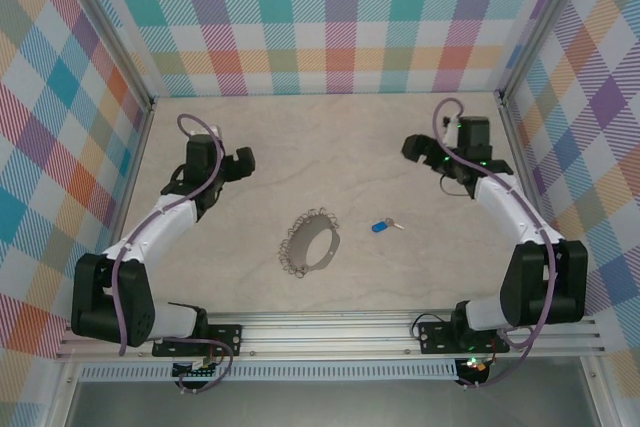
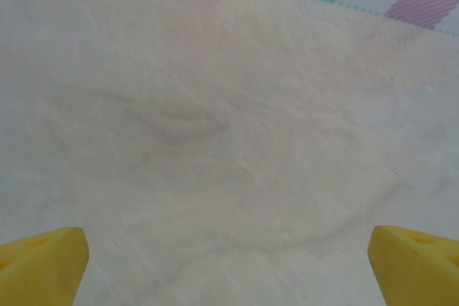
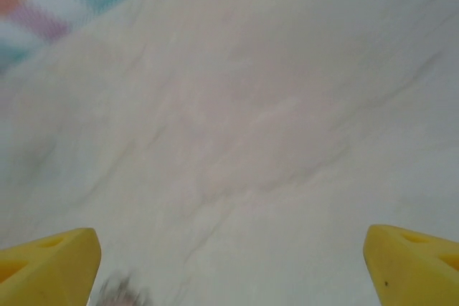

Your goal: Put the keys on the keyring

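Left fingers (image 2: 43, 263) and right fingers (image 3: 46, 259) are gaping; tiny blue-headed silver key (image 1: 379, 227) beside thin silver hoop (image 1: 310, 243) is likely risking skidding.

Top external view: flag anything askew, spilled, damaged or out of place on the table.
Nothing stands out. The keyring lies mid-table, with the key loose to its right, not touching it. The left gripper and right gripper are open, away from both.

Beige marbled table (image 1: 330, 137) w/ pastel plaid walls (image 1: 340, 17).
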Robot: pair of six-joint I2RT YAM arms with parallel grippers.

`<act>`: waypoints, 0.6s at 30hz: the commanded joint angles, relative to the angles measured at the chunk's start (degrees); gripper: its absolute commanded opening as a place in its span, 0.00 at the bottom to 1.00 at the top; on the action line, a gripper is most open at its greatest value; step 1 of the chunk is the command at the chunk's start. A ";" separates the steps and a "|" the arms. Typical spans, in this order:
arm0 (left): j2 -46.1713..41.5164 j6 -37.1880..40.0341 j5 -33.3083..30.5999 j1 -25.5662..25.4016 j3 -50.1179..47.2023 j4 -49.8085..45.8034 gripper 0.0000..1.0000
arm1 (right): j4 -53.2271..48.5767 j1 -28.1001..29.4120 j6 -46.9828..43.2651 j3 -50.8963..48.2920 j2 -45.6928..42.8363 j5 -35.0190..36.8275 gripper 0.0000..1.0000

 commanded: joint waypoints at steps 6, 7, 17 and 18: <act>0.98 -20.31 0.09 -9.15 5.23 -20.91 1.00 | -10.08 16.61 4.26 -3.25 0.68 -3.22 0.89; 1.86 -21.62 0.68 -10.36 5.88 -21.97 1.00 | -10.39 17.98 4.30 -3.54 1.11 -2.66 0.88; 8.72 -26.77 7.67 -22.32 8.30 -22.10 1.00 | -9.77 20.03 7.77 -6.22 3.83 2.37 0.86; 9.04 -26.82 8.57 -23.32 7.74 -20.73 1.00 | -10.22 20.02 7.50 -5.82 4.31 3.20 0.86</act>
